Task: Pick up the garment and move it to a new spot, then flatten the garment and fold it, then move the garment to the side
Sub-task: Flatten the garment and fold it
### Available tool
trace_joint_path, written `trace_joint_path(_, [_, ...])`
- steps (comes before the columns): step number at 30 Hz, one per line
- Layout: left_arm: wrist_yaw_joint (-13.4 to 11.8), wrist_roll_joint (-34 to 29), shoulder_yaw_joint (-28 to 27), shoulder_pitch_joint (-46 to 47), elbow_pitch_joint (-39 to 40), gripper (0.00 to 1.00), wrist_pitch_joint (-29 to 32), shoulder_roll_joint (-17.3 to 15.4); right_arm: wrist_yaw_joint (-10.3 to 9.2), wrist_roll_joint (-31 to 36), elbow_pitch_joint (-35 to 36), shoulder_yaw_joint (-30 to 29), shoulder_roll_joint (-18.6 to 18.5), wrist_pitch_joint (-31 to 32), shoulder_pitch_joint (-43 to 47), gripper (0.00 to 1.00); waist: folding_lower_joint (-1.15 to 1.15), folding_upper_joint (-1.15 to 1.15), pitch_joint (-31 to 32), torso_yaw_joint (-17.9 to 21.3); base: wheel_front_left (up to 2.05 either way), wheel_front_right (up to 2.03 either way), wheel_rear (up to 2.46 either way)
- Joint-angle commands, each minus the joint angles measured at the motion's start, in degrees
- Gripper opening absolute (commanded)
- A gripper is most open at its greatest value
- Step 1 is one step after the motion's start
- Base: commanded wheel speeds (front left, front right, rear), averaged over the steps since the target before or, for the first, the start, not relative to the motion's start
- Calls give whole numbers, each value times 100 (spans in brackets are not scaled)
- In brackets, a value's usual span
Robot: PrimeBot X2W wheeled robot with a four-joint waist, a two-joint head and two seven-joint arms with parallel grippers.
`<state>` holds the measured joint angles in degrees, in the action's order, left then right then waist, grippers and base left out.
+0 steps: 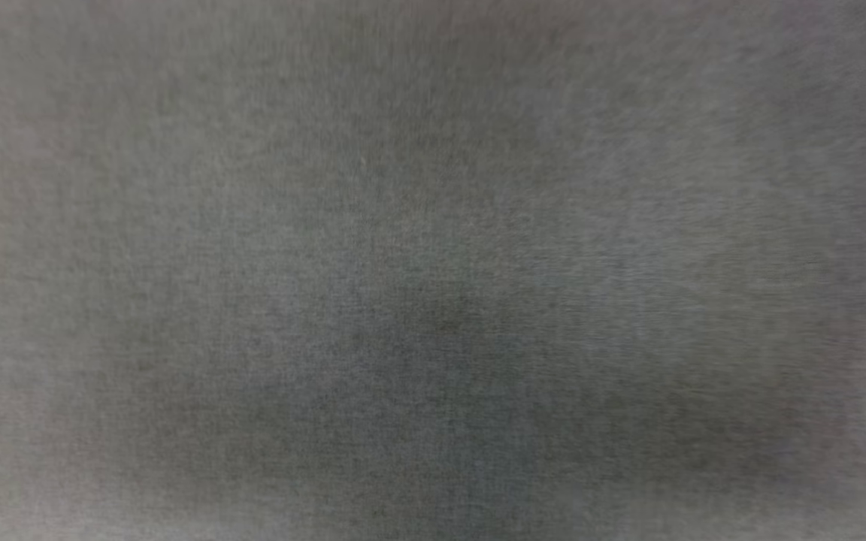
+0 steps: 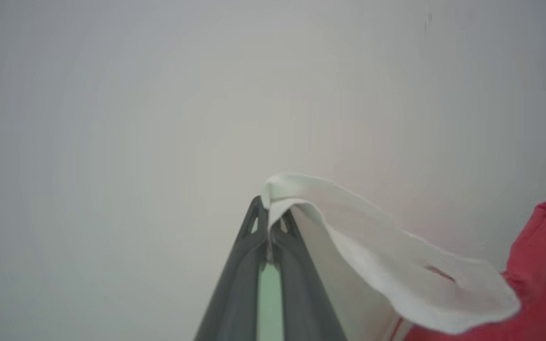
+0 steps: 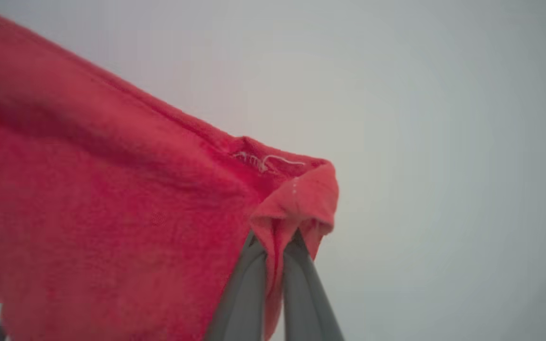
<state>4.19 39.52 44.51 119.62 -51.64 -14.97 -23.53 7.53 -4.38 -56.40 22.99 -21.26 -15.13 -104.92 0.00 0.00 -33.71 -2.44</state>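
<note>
In the left wrist view my left gripper (image 2: pixel 269 219) is shut on the white sleeve edge of the garment (image 2: pixel 396 265), which trails to the right toward the red body at the right edge. In the right wrist view my right gripper (image 3: pixel 277 246) is shut on a bunched red corner of the garment (image 3: pixel 112 208). The red cloth spreads to the left from that corner, with a bit of a black, white-outlined letter at the lower left. The head view is a blurred grey field in which nothing can be made out.
Behind the cloth in both wrist views lies a plain pale grey surface (image 2: pixel 112 142).
</note>
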Motion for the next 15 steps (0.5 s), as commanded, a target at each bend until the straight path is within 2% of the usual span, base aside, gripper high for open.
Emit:
trace_joint_path(1, [33, -153, -96, -123, 205, 0, -18, -55, -7, 125, 49, -158, 94, 6, 295, 0, 0, 0, -852, -350, 0, 0, 0])
trace_joint_path(5, [163, -271, -584, -982, 694, 0, -10, -156, -7, 677, 102, -568, 254, 4, 934, 0, 0, 0, -870, -471, 0, 0, 0])
trace_joint_path(8, [259, -285, -651, -1650, 823, 0, -15, -125, -7, 835, -27, -654, 309, -1, 1316, 0, 0, 0, -749, -578, 0, 0, 0])
trace_joint_path(12, [330, -263, -281, -2646, 815, 0, -1, -158, -7, 716, -312, -429, 308, 3, 1891, 0, 0, 0, -434, -714, 0, 0, 0])
trace_joint_path(15, [325, 92, 177, -3220, 1020, 0, 206, -289, -7, 449, -476, -197, 278, 1, 2262, 0, 0, 0, -160, -766, 0, 0, 0])
